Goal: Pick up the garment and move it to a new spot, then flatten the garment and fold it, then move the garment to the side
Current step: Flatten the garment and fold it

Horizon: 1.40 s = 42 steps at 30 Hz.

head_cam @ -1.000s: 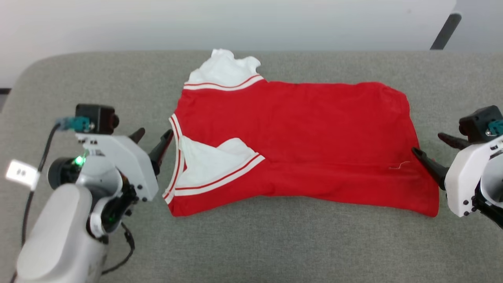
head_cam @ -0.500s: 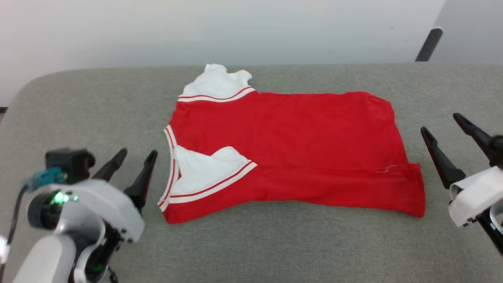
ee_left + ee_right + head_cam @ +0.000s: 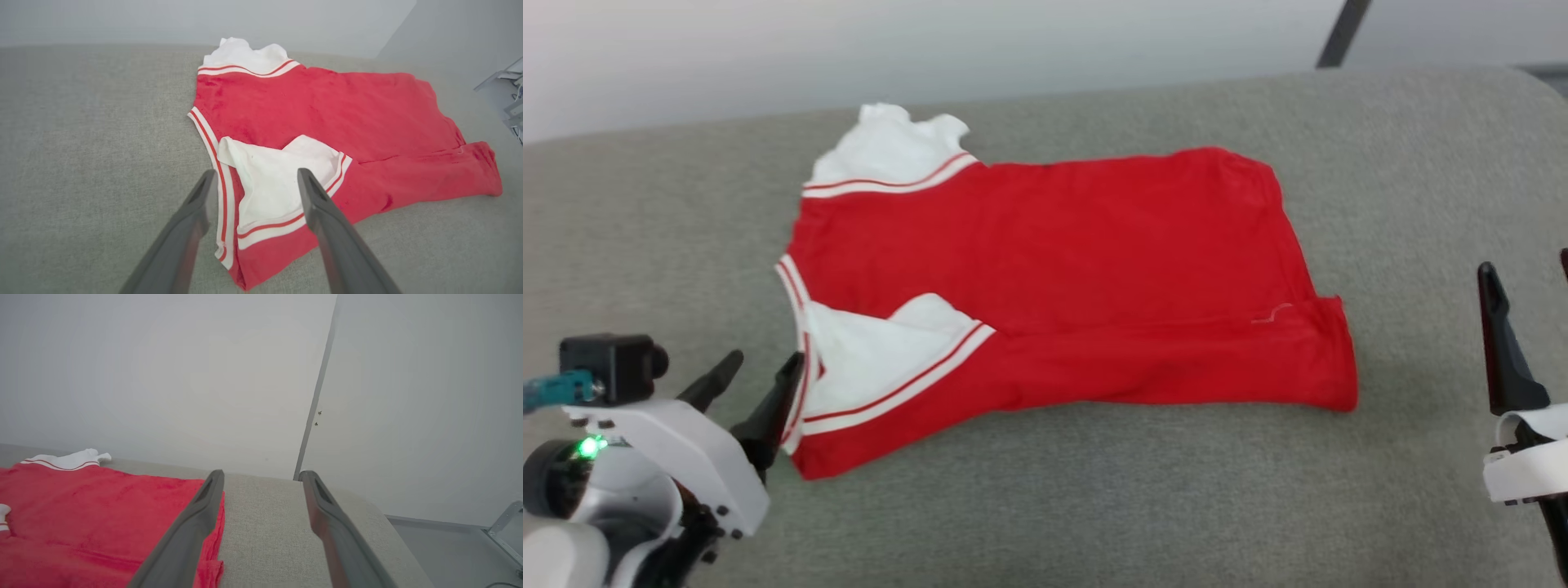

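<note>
The left gripper [image 3: 766,359] is sitting at the bottom left of the head view with its jaws standing wide. One fingertip is lying over the shirt's [image 3: 1078,261] striped collar edge there, and I cannot tell if it is touching. The left wrist view is showing more: the gripper [image 3: 256,173] is pointing at the near white sleeve [image 3: 278,179], which is lying folded onto the red part. The shirt [image 3: 327,110] is lying flat in the middle of the grey cushion [image 3: 1094,506], collar to the left and hem to the right. Its near edge is folding over itself, so some cloth is hiding underneath. The far sleeve [image 3: 882,155] is bunching up, and its shape is hard to make out. The right gripper [image 3: 1525,263] is being cut off by the head view's right edge, near the hem but apart from it. The right wrist view is showing both fingers of that gripper [image 3: 263,473], jaws wide and holding nothing, with the shirt's [image 3: 81,506] hem end behind one finger.
</note>
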Available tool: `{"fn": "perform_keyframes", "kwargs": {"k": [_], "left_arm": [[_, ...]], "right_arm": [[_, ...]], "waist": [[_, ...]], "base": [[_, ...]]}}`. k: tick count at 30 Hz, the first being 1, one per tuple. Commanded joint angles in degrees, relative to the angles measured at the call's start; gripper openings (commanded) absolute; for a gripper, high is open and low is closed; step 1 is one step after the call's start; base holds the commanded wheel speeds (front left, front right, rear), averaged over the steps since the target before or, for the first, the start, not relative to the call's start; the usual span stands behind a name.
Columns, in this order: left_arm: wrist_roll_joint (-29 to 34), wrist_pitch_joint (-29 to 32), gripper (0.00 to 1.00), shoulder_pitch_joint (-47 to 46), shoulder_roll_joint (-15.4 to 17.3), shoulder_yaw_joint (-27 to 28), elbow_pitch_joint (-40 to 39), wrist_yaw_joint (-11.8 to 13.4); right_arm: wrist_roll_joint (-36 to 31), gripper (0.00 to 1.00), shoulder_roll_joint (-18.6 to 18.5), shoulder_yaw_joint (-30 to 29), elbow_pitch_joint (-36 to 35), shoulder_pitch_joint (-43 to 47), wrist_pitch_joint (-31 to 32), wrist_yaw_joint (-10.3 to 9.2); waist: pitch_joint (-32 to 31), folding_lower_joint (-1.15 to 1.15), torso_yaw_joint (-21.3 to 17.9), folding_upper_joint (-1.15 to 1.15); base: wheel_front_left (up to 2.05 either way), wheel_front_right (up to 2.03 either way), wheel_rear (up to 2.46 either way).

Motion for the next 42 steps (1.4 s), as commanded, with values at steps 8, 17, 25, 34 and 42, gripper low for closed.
{"fn": "perform_keyframes", "kwargs": {"k": [8, 17, 25, 34, 42], "left_arm": [[-3.82, 11.86, 1.00, -0.57, 5.10, 0.63, 2.07, 2.11], [-6.64, 20.04, 1.00, -1.76, 6.84, 0.14, 5.27, 4.67], [-6.25, 25.80, 1.00, -0.22, 6.90, -3.08, 6.92, 7.26], [-8.40, 34.56, 1.00, 0.50, 5.76, -6.91, 7.50, 10.56], [-8.38, 34.22, 0.00, -1.89, 4.34, -8.26, 8.15, 9.85]], "right_arm": [[-0.06, 1.00, 2.62, -1.62, -1.95, 0.07, 0.53, -0.06], [0.48, 1.00, 3.22, -1.34, -1.94, -1.04, 0.91, -0.06], [0.79, 1.00, 3.96, -1.12, -1.70, -1.58, 1.49, -0.06], [1.69, 1.00, 2.97, -0.63, -0.98, -2.39, 2.73, -0.06], [2.99, 1.00, 2.43, 0.54, -0.29, -2.93, 4.94, -0.06]], "waist": [[5.15, 0.00, -4.01, 0.00], [7.68, 0.00, -5.05, 0.00], [9.05, 0.00, -5.10, 0.00], [9.75, 0.00, -4.36, 0.00], [10.22, 0.00, -3.90, 0.00]], "base": [[0.00, 0.00, 0.00], [0.00, 0.00, 0.00], [0.00, 0.00, 0.00], [0.00, 0.00, 0.00], [0.00, 0.00, 0.00]]}}
